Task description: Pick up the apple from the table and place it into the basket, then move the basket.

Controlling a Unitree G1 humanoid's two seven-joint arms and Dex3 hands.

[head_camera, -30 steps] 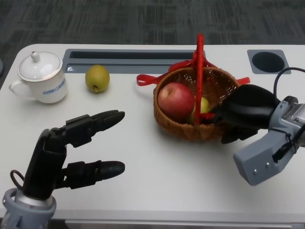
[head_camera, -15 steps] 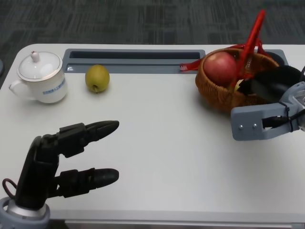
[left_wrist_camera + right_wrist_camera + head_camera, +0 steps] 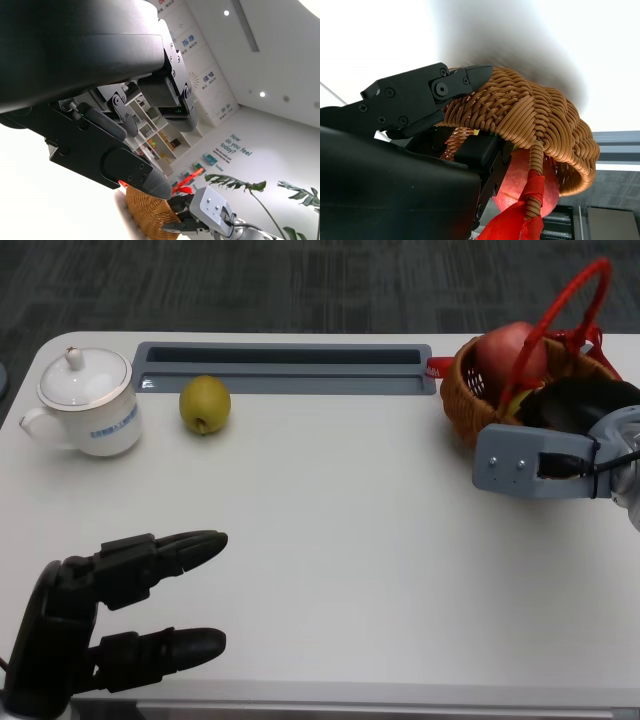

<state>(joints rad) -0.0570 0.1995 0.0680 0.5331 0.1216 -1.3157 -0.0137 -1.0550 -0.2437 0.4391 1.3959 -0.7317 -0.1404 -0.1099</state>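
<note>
The wicker basket (image 3: 470,400) with its red handle (image 3: 560,310) is tilted at the table's far right, and my right hand (image 3: 575,405) grips its near rim. A red apple (image 3: 510,352) lies inside it, with a bit of green fruit beside it. In the right wrist view my fingers (image 3: 427,97) clamp the woven rim of the basket (image 3: 540,120), with the apple (image 3: 520,185) behind them. My left hand (image 3: 110,625) hovers at the near left edge, fingers apart, holding nothing. The left wrist view shows the left hand's fingers (image 3: 125,170) with the basket (image 3: 147,210) far beyond them.
A white lidded cup (image 3: 85,402) stands at the far left, with a yellow-green pear (image 3: 204,404) beside it. A grey recessed tray (image 3: 285,368) runs along the back edge. The table's right edge lies close to the basket.
My right hand has carried the basket with the apple from the table's middle to the far right and tilted it. My left hand has drawn back toward the near edge.
</note>
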